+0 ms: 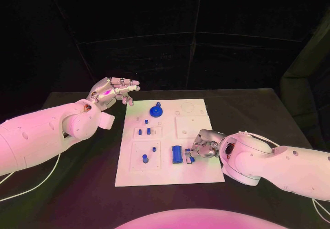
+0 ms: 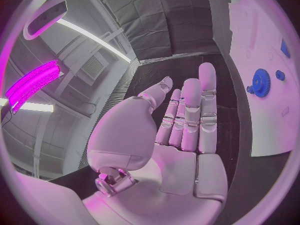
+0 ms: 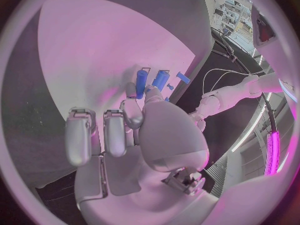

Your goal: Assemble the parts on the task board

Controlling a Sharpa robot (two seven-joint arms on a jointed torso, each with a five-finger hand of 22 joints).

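The white task board (image 1: pixel 201 171) lies mid-table. A blue gear (image 1: pixel 157 111) stands near its far edge, also seen in the left wrist view as the gear (image 2: pixel 259 82) on the board (image 2: pixel 270 130). One blue cylinder lies at the front middle. Just to its right, my right hand (image 1: pixel 205 145) is low over the board, thumb and a finger pinching a small blue part (image 1: pixel 190 157). The right wrist view shows the cylinder (image 3: pixel 152 78) just past the fingertips (image 3: pixel 150 91). My left hand (image 1: pixel 113 90) hovers off the board's far left corner, fingers apart and holding nothing.
Small blue pegs (image 1: pixel 143 131) stand in the board's left column, with further small pieces (image 1: pixel 145 157) nearer the front. Square recessed panels (image 1: pixel 190 127) mark the board's left column and right rear. Black table (image 1: pixel 76 186) surrounds the board.
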